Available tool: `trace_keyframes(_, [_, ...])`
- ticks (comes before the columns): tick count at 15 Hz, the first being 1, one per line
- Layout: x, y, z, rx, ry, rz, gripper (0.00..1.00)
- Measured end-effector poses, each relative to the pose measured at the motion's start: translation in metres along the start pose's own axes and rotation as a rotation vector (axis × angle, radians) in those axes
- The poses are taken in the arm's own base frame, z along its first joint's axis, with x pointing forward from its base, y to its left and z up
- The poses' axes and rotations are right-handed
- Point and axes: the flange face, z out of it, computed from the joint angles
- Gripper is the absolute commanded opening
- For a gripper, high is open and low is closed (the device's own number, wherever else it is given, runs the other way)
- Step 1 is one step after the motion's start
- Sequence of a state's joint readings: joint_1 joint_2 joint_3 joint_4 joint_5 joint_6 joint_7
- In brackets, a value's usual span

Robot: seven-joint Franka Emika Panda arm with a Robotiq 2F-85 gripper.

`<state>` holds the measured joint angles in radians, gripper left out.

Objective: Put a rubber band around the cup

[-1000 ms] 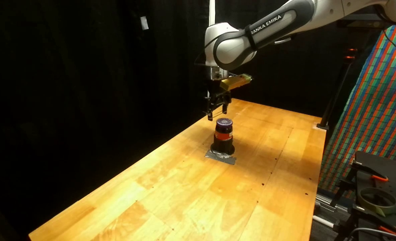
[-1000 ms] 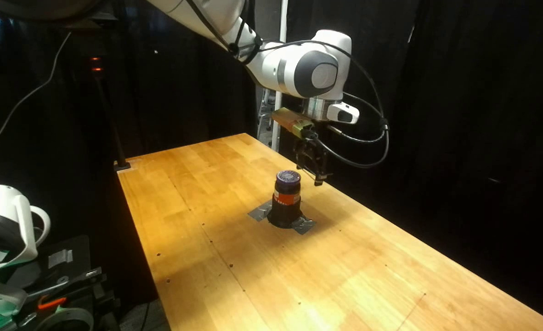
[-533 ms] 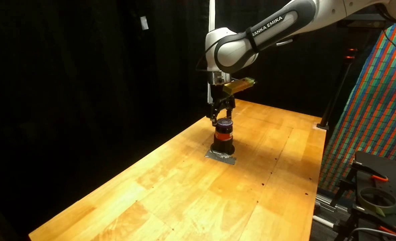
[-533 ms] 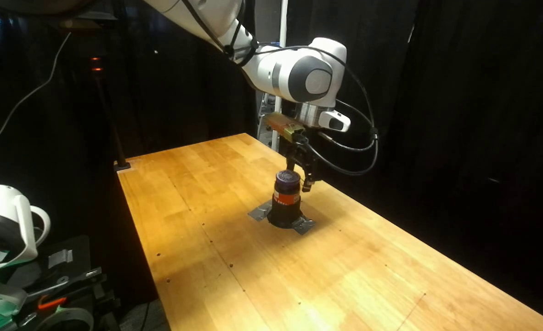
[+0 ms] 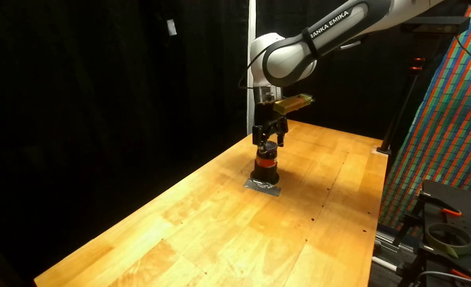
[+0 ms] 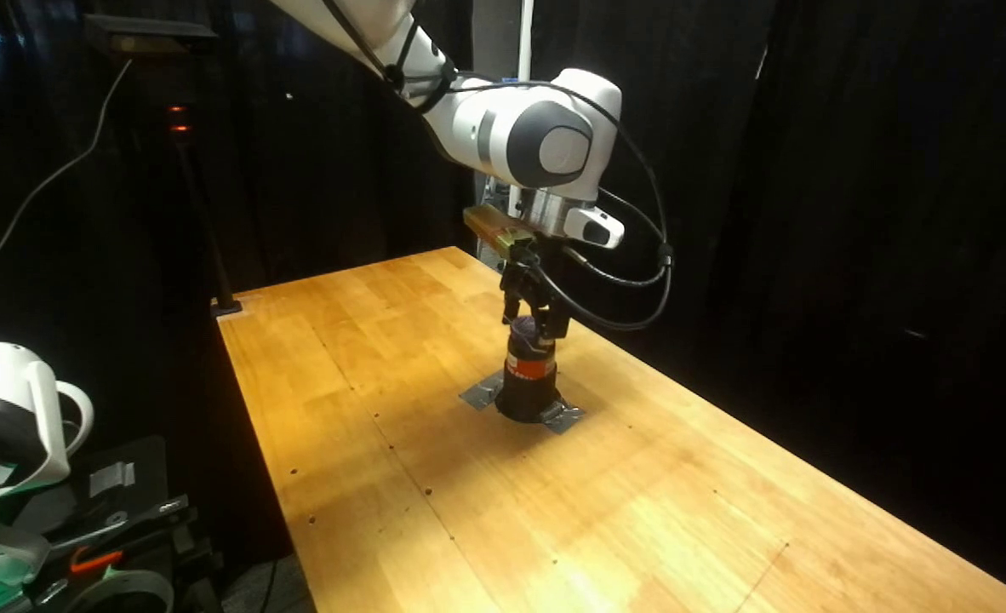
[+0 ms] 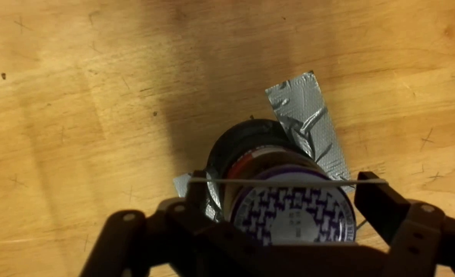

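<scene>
The cup, a dark jar with an orange-red stripe, stands upright in both exterior views (image 5: 265,161) (image 6: 528,368). In the wrist view its purple-and-white patterned lid (image 7: 295,219) faces the camera. My gripper (image 5: 271,146) is at lid height, with a finger on either side of the lid; it also shows in an exterior view (image 6: 530,327) and in the wrist view (image 7: 283,180). Its jaws are wide apart and not closed on the cup. A pale rubber band (image 7: 281,183) is stretched between the fingertips and crosses over the lid. Whether it touches the cup, I cannot tell.
Grey tape strips (image 5: 262,187) (image 6: 482,392) (image 7: 304,111) hold the cup's black base to the wooden table (image 5: 219,231). A black post (image 5: 383,150) stands at the table's far corner. A dark side bench with a tape roll (image 5: 448,239) is beside the table.
My gripper has come across to the cup, from beside it to straddling the lid, with the band still stretched. The cup has not moved.
</scene>
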<state>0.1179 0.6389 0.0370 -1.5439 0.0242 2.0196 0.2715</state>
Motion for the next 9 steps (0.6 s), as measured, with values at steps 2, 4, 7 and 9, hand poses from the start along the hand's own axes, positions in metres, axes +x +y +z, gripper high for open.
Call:
trace_keyframes(2, [-0.011, 0.002, 0.0, 0.005, 0.013, 0.012, 1.0])
trace_keyframes(4, [-0.02, 0.004, 0.003, 0.015, 0.031, 0.024, 1.0])
trace_keyframes(7, [-0.032, 0.007, 0.016, 0.039, 0.07, 0.042, 0.75])
trace_keyframes(9, [-0.038, 0.008, 0.025, 0.051, 0.119, 0.057, 0.66])
